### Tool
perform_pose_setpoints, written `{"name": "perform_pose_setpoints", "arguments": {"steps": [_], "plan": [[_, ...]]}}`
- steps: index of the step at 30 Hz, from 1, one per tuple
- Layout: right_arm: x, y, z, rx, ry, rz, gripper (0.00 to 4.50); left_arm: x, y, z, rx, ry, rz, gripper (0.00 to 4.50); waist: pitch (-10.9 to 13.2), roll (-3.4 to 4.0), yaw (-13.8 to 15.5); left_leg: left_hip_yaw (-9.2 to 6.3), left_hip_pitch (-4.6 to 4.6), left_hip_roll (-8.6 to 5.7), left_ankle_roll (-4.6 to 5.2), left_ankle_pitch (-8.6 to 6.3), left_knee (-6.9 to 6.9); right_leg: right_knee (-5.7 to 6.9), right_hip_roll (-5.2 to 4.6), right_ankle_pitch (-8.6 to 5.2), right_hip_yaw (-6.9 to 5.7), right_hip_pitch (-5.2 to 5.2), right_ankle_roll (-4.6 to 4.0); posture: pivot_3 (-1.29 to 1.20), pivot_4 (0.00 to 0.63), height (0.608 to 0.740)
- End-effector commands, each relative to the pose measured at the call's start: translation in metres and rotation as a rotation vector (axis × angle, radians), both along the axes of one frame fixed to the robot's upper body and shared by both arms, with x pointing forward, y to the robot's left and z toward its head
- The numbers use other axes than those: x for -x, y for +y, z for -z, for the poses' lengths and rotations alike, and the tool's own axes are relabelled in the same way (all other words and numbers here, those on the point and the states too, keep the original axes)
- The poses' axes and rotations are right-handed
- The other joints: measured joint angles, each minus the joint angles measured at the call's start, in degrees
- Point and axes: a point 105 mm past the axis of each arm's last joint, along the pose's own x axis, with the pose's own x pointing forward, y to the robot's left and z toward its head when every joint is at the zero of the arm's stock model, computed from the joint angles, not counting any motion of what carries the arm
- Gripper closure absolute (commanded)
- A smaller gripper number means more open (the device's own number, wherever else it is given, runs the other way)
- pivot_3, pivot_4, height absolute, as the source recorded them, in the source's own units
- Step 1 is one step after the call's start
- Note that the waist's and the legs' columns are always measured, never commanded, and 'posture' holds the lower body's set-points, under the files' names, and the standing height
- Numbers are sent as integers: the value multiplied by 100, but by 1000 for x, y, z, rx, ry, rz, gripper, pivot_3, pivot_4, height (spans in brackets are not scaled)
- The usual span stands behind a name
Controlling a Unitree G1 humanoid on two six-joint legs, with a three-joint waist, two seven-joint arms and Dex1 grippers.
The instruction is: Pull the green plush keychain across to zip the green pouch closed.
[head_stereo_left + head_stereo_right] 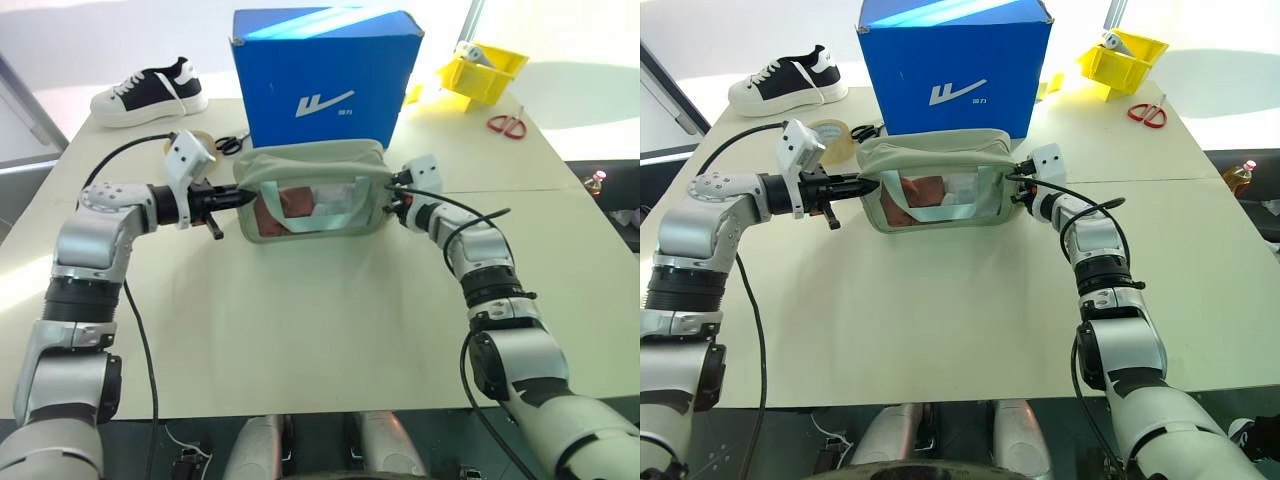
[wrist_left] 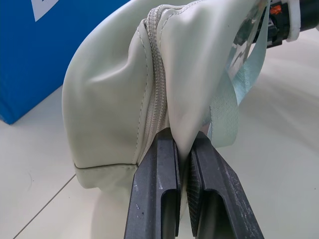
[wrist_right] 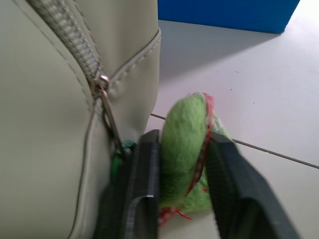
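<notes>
The right gripper [image 3: 182, 149] has the fuzzy lime-green plush keychain [image 3: 185, 144] between its fingers, apparently loosening, at the pale sage-green soft pouch's [image 1: 312, 195] right end. The left gripper [image 2: 184, 154] pinches the other end. The zip looks closed, so only release seems left.

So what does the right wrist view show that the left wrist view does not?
Right wrist view alone: the green plush keychain sits between the right gripper fingers, beside the metal zipper pull at the pouch's end. Whether the fingers press it cannot be told.

Left wrist view alone: the left gripper is shut on a fold at the other end of the green pouch, with a pale strap hanging beside it.

Both: the pouch's zipper, the blue box and the white table.
</notes>
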Motion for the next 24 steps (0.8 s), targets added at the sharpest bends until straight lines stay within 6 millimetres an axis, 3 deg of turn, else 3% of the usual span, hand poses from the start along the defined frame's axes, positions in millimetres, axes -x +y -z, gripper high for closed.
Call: {"name": "perform_pose_setpoints", "arguments": {"steps": [1, 3, 4, 7, 10, 13, 19, 20, 24], "plan": [[1, -16, -29, -17, -70, -7, 1403, 0, 8, -15, 0, -59, -24, 4500, 0, 0, 9, 0, -1, 0, 0, 0, 0, -1, 0, 0, 0, 0, 0, 0, 150, 740], [3, -32, -48, 14, -115, -19, 328, -1, 8, -15, -2, -59, -25, 4500, 0, 0, 22, 0, -3, 0, 1, -1, 0, -5, 0, 0, -1, 0, 0, 0, 150, 740], [6, -40, -61, 12, -142, -37, 44, -1, 8, -15, -3, -59, -26, 4500, 0, 0, 27, 0, -5, 0, 2, -1, 0, -7, 0, 0, -1, -1, 0, 0, 150, 740], [19, -50, -94, -15, -184, -143, 44, -2, 10, -15, -8, -57, -29, 4500, 0, 0, 31, 0, -6, -1, 5, -3, -1, -12, -1, 0, -2, 0, 0, 0, 150, 740], [49, -43, -115, 14, -171, -375, 44, -3, 12, -17, -4, -52, -31, 4500, 0, 0, 12, -1, -4, -1, 5, -3, -6, -13, 0, 0, -4, 0, 0, 0, 150, 740], [78, -32, -126, 8, -105, -555, 0, 0, 13, -25, 27, -39, -2, 3377, 1, 0, 7, -2, -2, 0, 5, -3, -12, -13, 0, 0, -4, -1, 0, 0, 150, 740], [102, -9, -134, 48, -88, -693, 0, 14, 28, -57, 107, 0, 19, 259, 2, -2, 21, -5, -3, 1, 5, -3, -10, -14, -1, -1, -4, -2, -1, 0, 150, 740], [102, -7, -135, 46, -97, -689, 0, 16, 33, -61, 120, 13, 3, 21, 3, -3, 28, -6, -3, 1, 5, -3, -10, -16, -3, -1, -4, -2, -1, 0, 150, 740], [106, -1, -133, 34, -107, -680, 0, 28, 50, -69, 111, 23, -38, 21, 3, -3, 30, -6, -6, 1, 4, -3, -16, -27, -6, -1, -4, -2, -2, 0, 150, 740]]}}
